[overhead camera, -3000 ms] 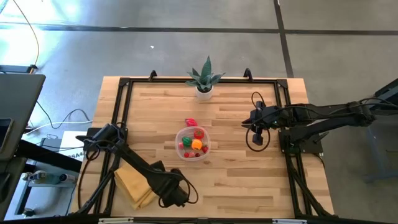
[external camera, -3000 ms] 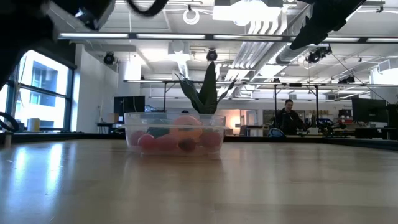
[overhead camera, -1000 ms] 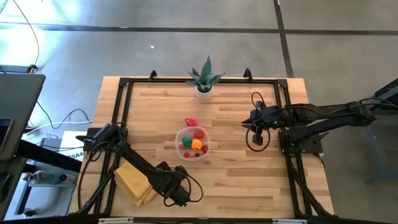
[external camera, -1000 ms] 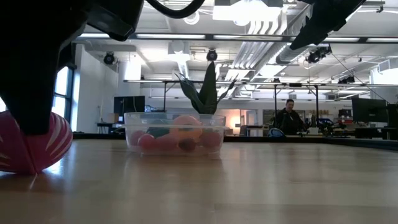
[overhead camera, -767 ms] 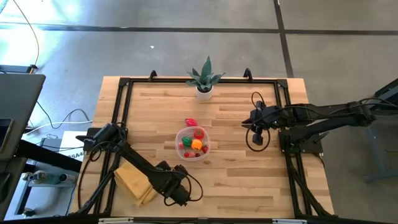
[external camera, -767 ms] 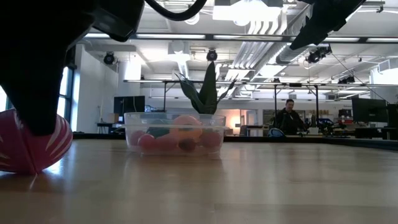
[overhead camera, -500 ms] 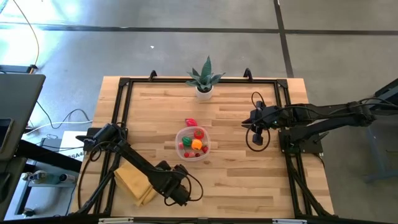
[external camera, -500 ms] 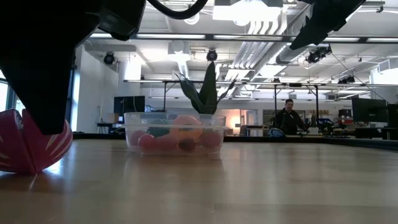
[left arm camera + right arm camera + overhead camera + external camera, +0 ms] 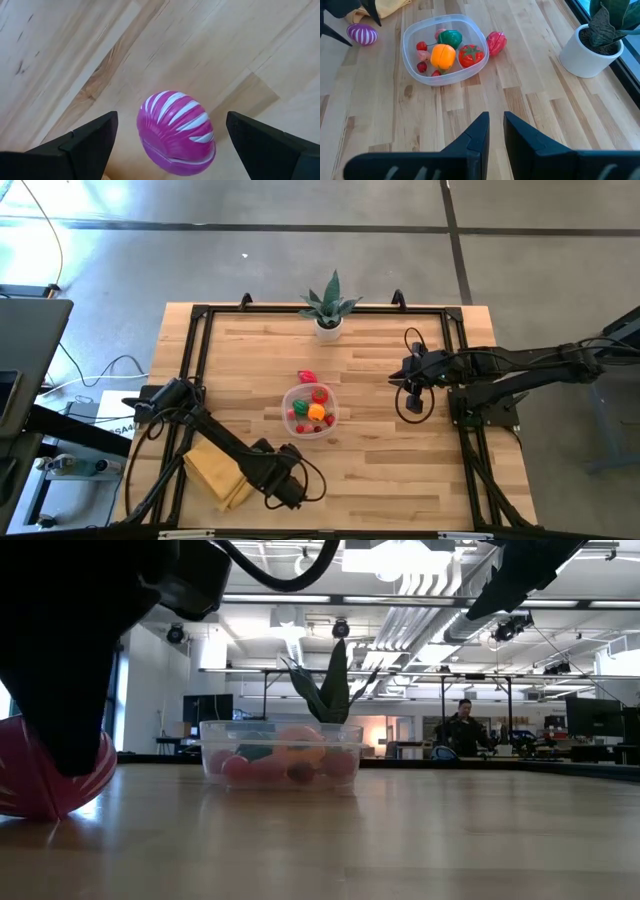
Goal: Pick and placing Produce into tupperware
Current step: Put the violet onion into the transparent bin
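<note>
Produce fills the tupperware [image 9: 310, 414] at table centre in the high view, a red piece [image 9: 306, 377] just behind it; the left gripper [image 9: 290, 492] sits near the front edge, beside the yellow cloth [image 9: 216, 472]. Low view – a magenta striped piece [image 9: 45, 780] on the wood under that gripper. Left wrist view: fingers [image 9: 80, 145] spread wide, straddling it untouched. Right wrist view – the right gripper [image 9: 493, 131] nearly closed, empty.

Pale wooden bench [image 9: 380, 450] with a smooth planked grain; clear glossy plastic tupperware [image 9: 444, 49]; magenta striped produce [image 9: 177, 131] of shiny moulded plastic; yellow cloth [image 9: 215, 475], soft and matt
</note>
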### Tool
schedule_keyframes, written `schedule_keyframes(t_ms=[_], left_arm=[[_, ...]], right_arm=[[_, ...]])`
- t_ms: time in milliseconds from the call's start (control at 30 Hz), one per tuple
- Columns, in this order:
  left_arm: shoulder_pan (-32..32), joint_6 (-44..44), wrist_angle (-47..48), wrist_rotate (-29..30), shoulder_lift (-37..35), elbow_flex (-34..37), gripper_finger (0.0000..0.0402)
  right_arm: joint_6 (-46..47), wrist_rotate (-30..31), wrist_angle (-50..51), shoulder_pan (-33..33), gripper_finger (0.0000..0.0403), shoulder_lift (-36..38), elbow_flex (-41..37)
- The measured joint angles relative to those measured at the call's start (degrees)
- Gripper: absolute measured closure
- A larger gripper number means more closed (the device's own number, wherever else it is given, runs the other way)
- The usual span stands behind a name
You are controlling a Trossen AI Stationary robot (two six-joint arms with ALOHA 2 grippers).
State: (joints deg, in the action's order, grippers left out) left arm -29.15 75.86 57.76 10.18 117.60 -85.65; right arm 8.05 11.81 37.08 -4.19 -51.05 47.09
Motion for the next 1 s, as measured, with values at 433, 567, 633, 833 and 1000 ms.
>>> schedule_keyframes(t_ms=[433, 567, 633, 833, 1000], left_arm=[[-0.04, 0.72, 0.50, -2.45, 0.00, 0.00, 0.0039], [-0.04, 0.74, 0.25, -2.96, 0.19, 0.00, 0.0039], [-0.04, 0.74, 0.28, -3.11, 0.69, 0.02, 0.0039], [0.31, 0.65, 0.29, -3.26, 0.68, 0.02, 0.0039], [0.76, -0.07, 0.19, -3.28, 0.68, 0.02, 0.0039]], right_arm=[[0.00, 0.00, 0.00, 0.01, 0.0356, 0.00, 0.00], [0.00, 0.00, 0.00, 0.00, 0.0356, 0.00, 0.00], [0.02, 0.00, 0.00, 0.00, 0.0356, 0.00, 0.00], [0.00, 0.00, 0.00, 0.00, 0.0356, 0.02, 0.00], [0.00, -0.02, -0.01, 0.02, 0.0356, 0.02, 0.00]])
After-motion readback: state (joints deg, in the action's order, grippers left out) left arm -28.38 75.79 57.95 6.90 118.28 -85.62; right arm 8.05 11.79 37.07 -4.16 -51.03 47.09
